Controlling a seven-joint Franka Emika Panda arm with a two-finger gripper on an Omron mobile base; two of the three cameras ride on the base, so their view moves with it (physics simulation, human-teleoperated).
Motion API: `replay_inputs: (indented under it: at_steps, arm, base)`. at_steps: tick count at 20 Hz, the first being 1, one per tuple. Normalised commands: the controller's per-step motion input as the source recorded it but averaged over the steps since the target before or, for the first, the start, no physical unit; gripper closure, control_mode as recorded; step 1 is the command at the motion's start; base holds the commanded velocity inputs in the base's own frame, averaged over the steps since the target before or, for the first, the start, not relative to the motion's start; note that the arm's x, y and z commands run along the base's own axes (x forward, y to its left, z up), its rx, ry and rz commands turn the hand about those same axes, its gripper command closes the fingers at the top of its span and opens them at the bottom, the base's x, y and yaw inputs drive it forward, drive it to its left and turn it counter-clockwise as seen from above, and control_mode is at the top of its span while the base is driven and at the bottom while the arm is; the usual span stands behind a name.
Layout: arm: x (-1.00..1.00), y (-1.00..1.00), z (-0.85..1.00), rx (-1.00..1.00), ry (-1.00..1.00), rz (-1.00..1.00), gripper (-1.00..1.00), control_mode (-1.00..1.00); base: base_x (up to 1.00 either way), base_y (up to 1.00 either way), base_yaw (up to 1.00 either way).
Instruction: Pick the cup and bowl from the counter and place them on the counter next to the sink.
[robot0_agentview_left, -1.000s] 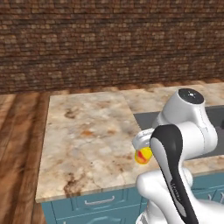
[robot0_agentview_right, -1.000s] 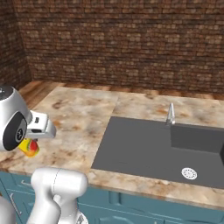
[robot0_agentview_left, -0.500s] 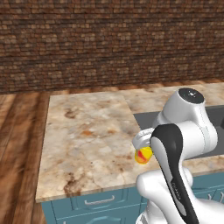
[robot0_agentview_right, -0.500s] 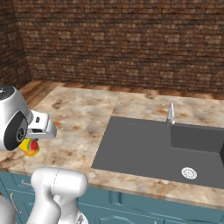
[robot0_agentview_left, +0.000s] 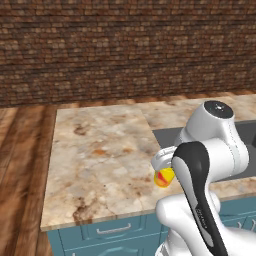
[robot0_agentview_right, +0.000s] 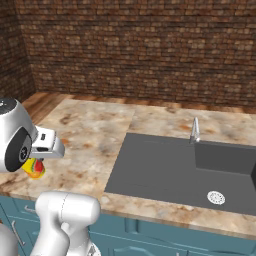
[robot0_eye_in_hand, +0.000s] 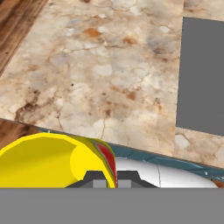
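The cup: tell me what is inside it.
In the hand view the cup shows a bare yellow interior. One finger of the gripper reaches inside the rim, and the cup's bottom is cut off from view.

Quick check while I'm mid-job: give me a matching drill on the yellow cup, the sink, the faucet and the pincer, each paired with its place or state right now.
Things:
1. small yellow tumbler cup with red-orange splotches
2. dark grey rectangular sink
3. thin silver faucet
4. pincer

Places or states:
A. stands at the sink's back edge
B. recessed in the beige marbled stone counter, with a round silver drain
C. shut on the cup's rim
D. held at the counter's front edge, left of the sink

Pairs: 1-D, 2-B, 3-A, 4-C
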Motion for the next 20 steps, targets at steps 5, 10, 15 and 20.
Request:
replay_inputs:
  at_steps: [5,10,15,20]
  arm:
    - [0.25,0.00,0.00,0.00,0.00,0.00,1.00,-1.00]
    - [0.60,-0.01,0.00,0.00,0.01,0.00,1.00,-1.00]
    - [0.64,-0.18,-0.04,-0.01,0.06,-0.01,1.00,-1.00]
    - [0.33,-0.17,-0.13,-0.01,0.02,-0.04,1.00,-1.00]
  base:
    - [0.00,0.00,0.00]
    - [0.00,0.00,0.00]
    - [0.00,0.00,0.00]
    - [0.00,0.00,0.00]
